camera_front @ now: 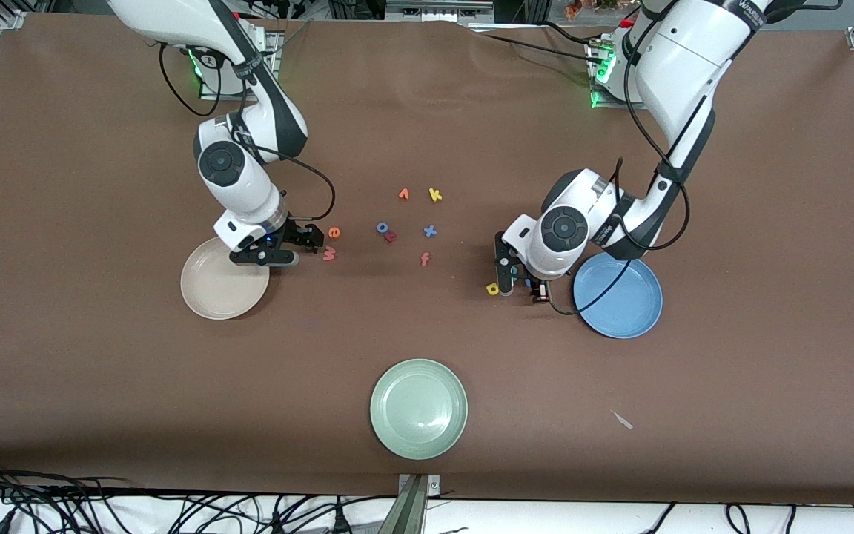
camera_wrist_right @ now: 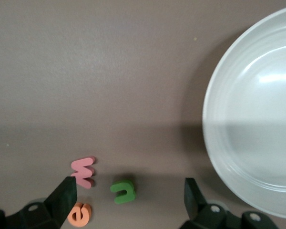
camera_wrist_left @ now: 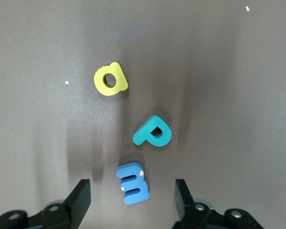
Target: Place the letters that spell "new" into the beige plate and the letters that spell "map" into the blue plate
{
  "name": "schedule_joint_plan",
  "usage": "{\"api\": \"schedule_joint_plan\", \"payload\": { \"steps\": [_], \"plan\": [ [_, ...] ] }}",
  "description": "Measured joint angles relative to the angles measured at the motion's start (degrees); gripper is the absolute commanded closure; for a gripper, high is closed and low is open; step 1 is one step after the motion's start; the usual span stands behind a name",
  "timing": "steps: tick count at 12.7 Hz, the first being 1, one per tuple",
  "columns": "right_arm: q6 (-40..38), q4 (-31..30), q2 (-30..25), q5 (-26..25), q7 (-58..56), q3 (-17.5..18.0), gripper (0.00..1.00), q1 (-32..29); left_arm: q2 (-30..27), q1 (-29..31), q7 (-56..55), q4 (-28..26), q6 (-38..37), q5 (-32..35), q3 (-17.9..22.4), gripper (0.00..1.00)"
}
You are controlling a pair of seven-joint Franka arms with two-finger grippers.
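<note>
Left wrist view shows the left gripper [camera_wrist_left: 132, 200] open wide and empty, straddling the small blue foam m [camera_wrist_left: 132, 183]; teal foam p [camera_wrist_left: 153, 132] sits mid-frame, yellow foam a [camera_wrist_left: 110, 79] upper left. All lie on the table beside the round blue plate [camera_front: 623, 305]. Next likely: lower, pinch m. The right gripper [camera_wrist_right: 128, 202], open and empty, brackets the olive-green foam n [camera_wrist_right: 123, 190] beside the beige plate [camera_wrist_right: 219, 143].

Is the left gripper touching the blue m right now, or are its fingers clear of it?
Apart. The left wrist view shows the blue m lying between the left gripper fingers, with bare table visible on both sides.
</note>
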Motion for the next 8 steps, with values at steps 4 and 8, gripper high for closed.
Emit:
{"api": "schedule_joint_plan", "payload": {
  "steps": [4, 8],
  "plan": [
    [2.2, -1.3, 1.9, 0.0, 0.0, 0.1, 0.01, 0.0, 2.1, 0.2, 0.0, -0.3, 3.3, 1.1, 0.6, 0.47],
    [2.4, -2.3, 1.9, 0.0, 0.0, 0.6, 0.02, 0.0, 2.0, 0.4, 0.2, 0.2, 4.0, 2.1, 0.6, 0.80]
  ]
}}
